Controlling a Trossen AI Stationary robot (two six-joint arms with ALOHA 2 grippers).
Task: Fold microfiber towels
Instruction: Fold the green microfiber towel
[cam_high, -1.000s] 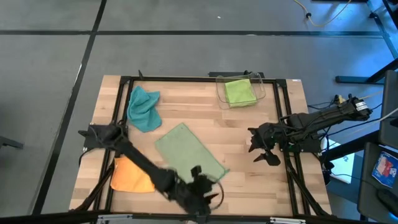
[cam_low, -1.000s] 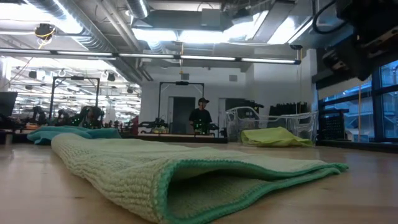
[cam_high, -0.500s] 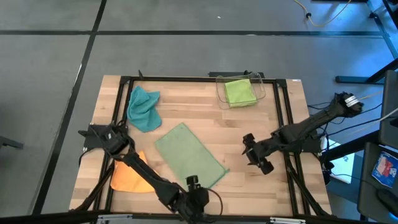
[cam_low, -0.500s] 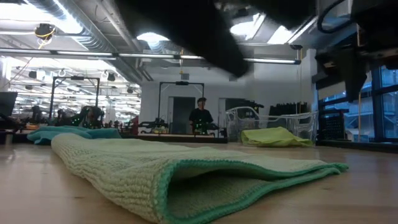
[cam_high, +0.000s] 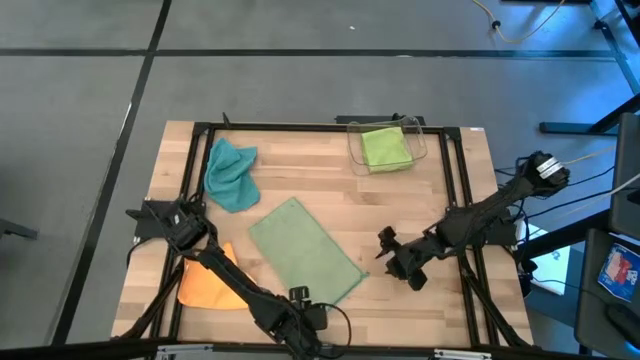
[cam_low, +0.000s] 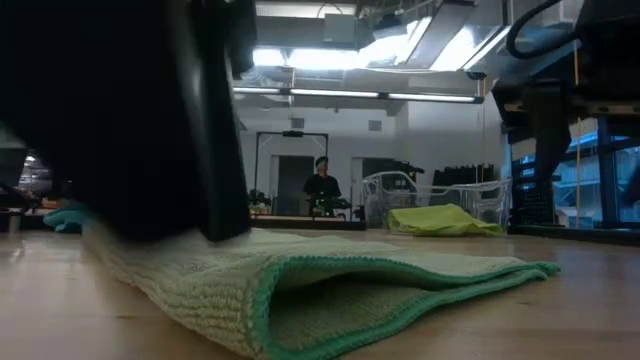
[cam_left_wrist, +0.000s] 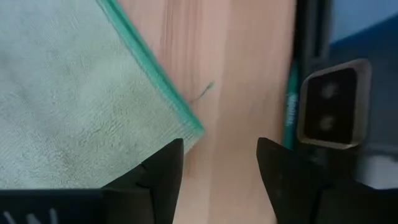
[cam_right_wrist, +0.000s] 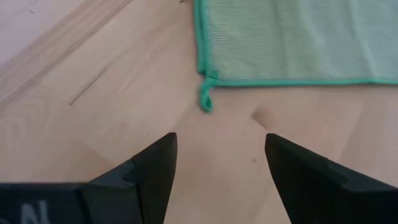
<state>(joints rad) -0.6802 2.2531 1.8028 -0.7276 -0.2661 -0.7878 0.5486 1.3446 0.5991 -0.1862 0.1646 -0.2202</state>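
Lying mid-table, the sage towel (cam_high: 304, 250) runs its long axis diagonally from near-right to far-left. The left gripper (cam_high: 300, 305) hovers spread at its near corner, the right gripper (cam_high: 392, 253) spread just beside its right corner.

The surface (cam_high: 330, 180) was pale wood in planks, smooth with a faint sheen, framed by matt black metal rails (cam_high: 300, 126). The sage green towel (cam_high: 303, 250) was soft cloth with a coarse, ribbed weave and a stitched teal hem (cam_low: 258, 300). The teal towel (cam_high: 231, 173) looked fluffy and crumpled, the orange towel (cam_high: 208, 284) matt. The lime green towel (cam_high: 384, 147) lay in a clear glossy plastic bin (cam_high: 421, 135). The claw fingers (cam_right_wrist: 149, 174) were matt dark plastic.
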